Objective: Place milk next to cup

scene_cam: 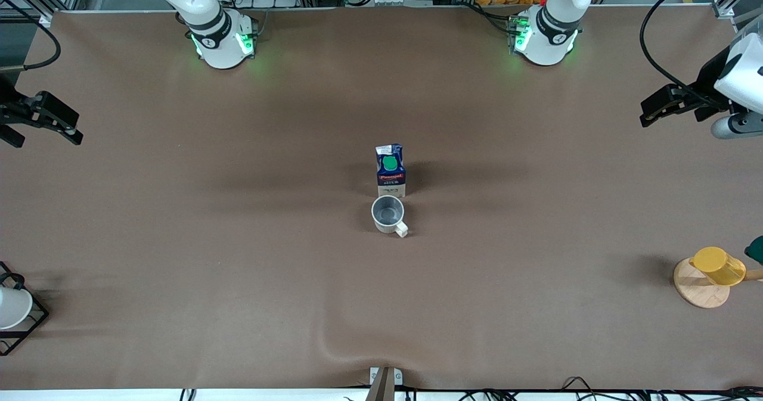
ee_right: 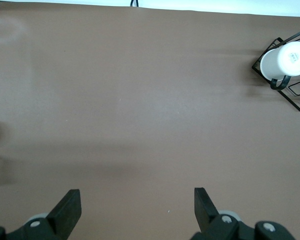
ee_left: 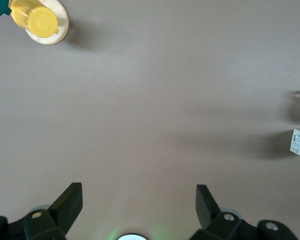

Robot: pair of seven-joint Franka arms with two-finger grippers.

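Brown surface (scene_cam: pixel 238 305), nearly bare: mug (scene_cam: pixel 388 214) at centre, milk (scene_cam: pixel 391 171) upright just beside it, one step farther from the camera. Looks placed already; best to leave it alone. Both arms wait: left hand (ee_left: pixel 135 200) and right hand (ee_right: pixel 132 202) hover wide open, empty, over the surface's ends.

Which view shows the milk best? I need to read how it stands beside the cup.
The front view: the milk stands whole and upright, just farther from the camera than the cup, close beside it. The left wrist view catches only a pale sliver of the carton at its edge; the right wrist view shows none of it.
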